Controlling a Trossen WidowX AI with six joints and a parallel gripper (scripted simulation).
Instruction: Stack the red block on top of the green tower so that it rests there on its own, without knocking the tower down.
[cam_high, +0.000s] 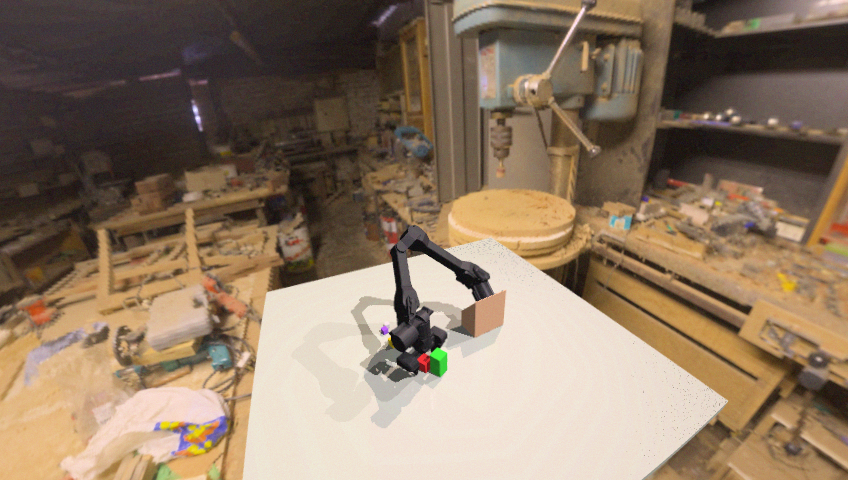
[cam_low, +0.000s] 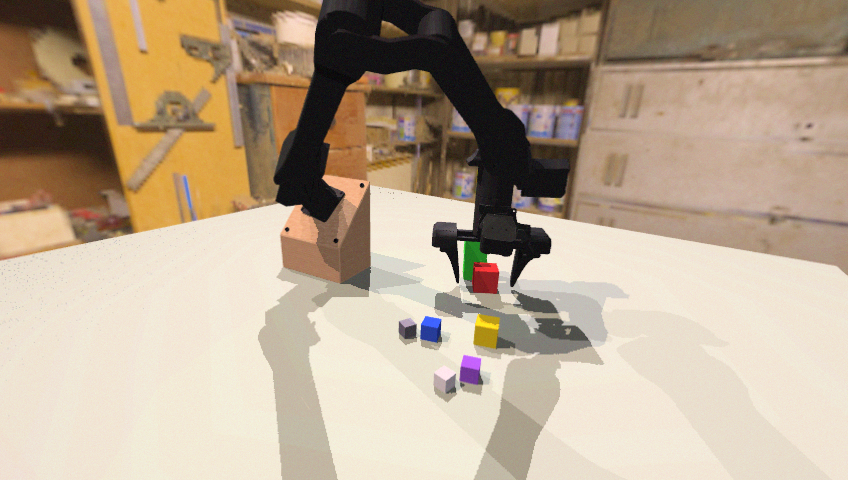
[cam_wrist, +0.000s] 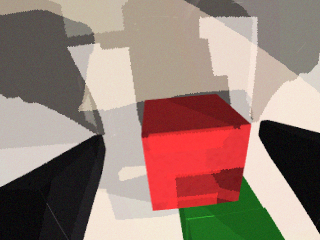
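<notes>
The red block (cam_high: 423, 363) (cam_low: 485, 278) (cam_wrist: 196, 162) sits on the table directly beside the green tower (cam_high: 438, 362) (cam_low: 474, 259) (cam_wrist: 232, 225), which stands upright and is taller. In the exterior view the red block partly covers the tower's lower part. My gripper (cam_low: 484, 284) (cam_wrist: 183, 135) is open, pointing down, with one fingertip on each side of the red block and a visible gap on both sides in the wrist view. Nothing is held. In the top view the gripper body hides part of the red block.
On the table, on the near side in the exterior view, are a yellow block (cam_low: 486, 331), a blue block (cam_low: 430, 329), a small grey block (cam_low: 407, 328), a purple block (cam_low: 470, 369) and a pale pink block (cam_low: 444, 379). A wooden wedge box (cam_high: 489, 315) (cam_low: 355, 237) stands at the arm's base.
</notes>
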